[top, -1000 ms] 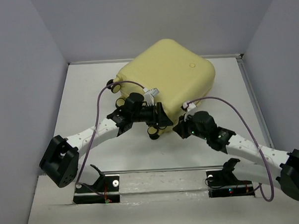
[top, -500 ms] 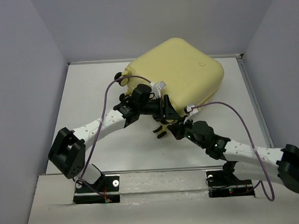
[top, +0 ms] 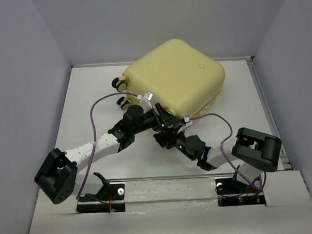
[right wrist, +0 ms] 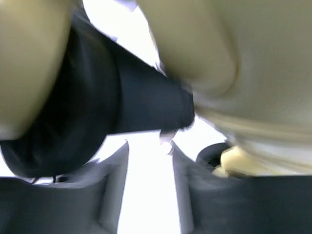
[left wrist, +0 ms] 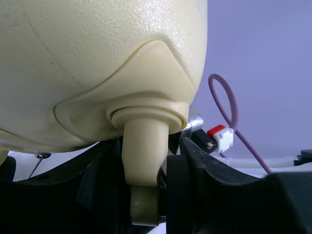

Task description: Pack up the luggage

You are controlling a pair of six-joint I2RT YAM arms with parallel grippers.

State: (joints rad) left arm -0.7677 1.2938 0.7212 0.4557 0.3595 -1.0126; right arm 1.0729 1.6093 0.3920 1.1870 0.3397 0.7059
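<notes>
The luggage [top: 172,77] is a closed pale yellow hard-shell suitcase lying flat at the back middle of the table, its small round emblem [top: 201,66] facing up. Two caster wheels [top: 118,83] stick out at its left side. My left gripper [top: 165,120] is at the suitcase's near corner. In the left wrist view its black fingers [left wrist: 204,185] are closed on the cream caster stem [left wrist: 142,151] under the shell [left wrist: 97,48]. My right gripper [top: 165,140] sits just below, close to that corner. In the blurred right wrist view its gripper [right wrist: 148,165] is open, with only bright table between the fingers [right wrist: 195,195] and a black wheel [right wrist: 87,112] just ahead.
Grey walls [top: 30,76] enclose the white table [top: 93,99] on three sides. Purple cables [top: 101,101] loop above both arms. The right arm's elbow [top: 258,146] is folded up near the front right. Two black mounts [top: 102,194] sit on the near ledge.
The right gripper has gone from shut to open, and its arm has folded back toward the near middle. The suitcase tilted and shifted, then settled back. The left gripper keeps its hold on the caster.
</notes>
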